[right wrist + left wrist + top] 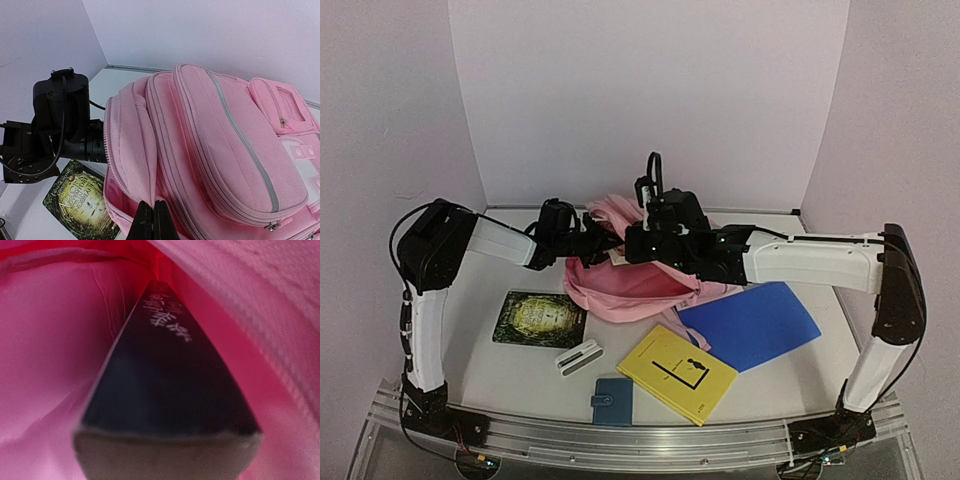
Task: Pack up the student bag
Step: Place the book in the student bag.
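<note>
Student bag (620, 285) lies at mid table (500, 385) between the 2 arms, zipped pockets uppermost, mouth turned toward the left arm.

Left gripper (582, 245) is inside that mouth. The left wrist view shows pink lining on every side. A dark book (170, 385) runs straight out from the camera, with pale lettering near its far end and that end close to a fold in the lining. The fingers are hidden. The book stands off the wrist with nothing seen under it, so I read it as gripped.

Right gripper (152, 212) is closed, tips together, low against the bag's side by the main zip. Cannot tell whether fabric is pinched between them.

Step in hand, as I judge it: seat the dark book in the main compartment.

Doing it well:
- Push along the book's long axis and keep it flat to 1 wall.
- The lining is slack, so the leading corner may snag. If fabric bunches ahead, ease back and lower the angle rather than force it.
- If the right arm has the rim, hold it high and taut until the book is let go.
- Release only once the book bears on the bag. Draw straight back so the fingers do not drag the lining out.
- Leave room, because 5 items wait outside: green Alice book (540, 318), yellow book (678, 372), blue folder (750, 325), small blue case (612, 400), small white item (578, 357).
</note>
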